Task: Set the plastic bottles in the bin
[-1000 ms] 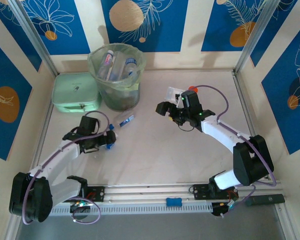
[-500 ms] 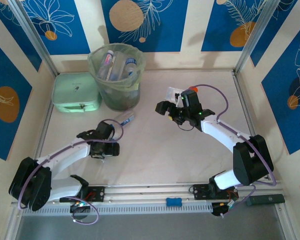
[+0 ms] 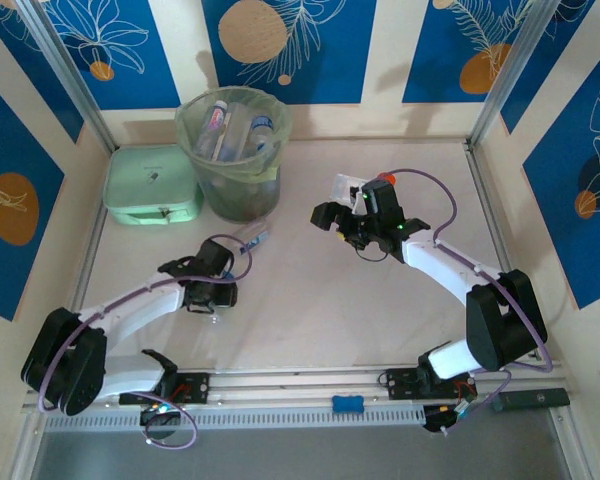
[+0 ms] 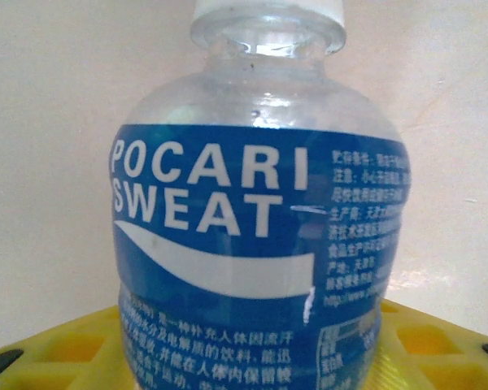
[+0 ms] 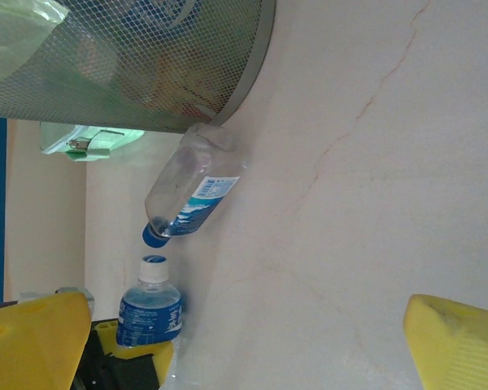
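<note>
Looking down from above, you have the left gripper (image 3: 213, 298) over the near bottle (image 4: 260, 244) at the left middle of the table. It is well short of the bin (image 3: 242, 195), and the far bottle (image 3: 252, 239) lies between them. A low carry could knock that bottle or strike the tall bin's wall, so you need height first. The right gripper (image 3: 330, 220) hangs wide open and empty, right of centre. Through the left wrist, the near bottle lies on the table between the yellow fingers (image 4: 57, 349). The jaws stand close around it, but you cannot tell whether the pads bite, and its rounded, slick label could slip out on the lift. From the right wrist, the far bottle's base sits at the bin's foot, so a passing nudge might roll it away.
</note>
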Tool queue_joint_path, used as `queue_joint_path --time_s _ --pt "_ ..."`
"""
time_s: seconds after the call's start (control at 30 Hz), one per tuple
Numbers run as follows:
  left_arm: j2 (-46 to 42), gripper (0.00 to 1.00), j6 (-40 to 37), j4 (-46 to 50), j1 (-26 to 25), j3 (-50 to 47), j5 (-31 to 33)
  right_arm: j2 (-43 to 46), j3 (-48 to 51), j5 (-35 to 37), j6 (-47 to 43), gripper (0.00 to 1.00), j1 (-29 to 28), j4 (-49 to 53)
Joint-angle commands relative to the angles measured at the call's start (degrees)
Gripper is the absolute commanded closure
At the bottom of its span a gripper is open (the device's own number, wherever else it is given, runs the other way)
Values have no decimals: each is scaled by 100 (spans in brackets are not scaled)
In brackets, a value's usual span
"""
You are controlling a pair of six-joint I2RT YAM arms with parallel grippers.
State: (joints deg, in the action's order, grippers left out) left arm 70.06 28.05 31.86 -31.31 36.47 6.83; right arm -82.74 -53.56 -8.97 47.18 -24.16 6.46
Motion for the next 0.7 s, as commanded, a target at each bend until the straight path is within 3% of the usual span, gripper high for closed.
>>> queue_joint_path --time_s 0.0,0.27,0.67 --pt "-581 52 90 14 -74 181 -170 56 -20 -67 -49 1 58 75" --pt "-1143 54 18 -54 -84 1281 -282 261 115 -459 -520 1 244 172" --pt "198 58 -1382 -712 -51 4195 -261 788 261 -1180 -1297 1 412 262"
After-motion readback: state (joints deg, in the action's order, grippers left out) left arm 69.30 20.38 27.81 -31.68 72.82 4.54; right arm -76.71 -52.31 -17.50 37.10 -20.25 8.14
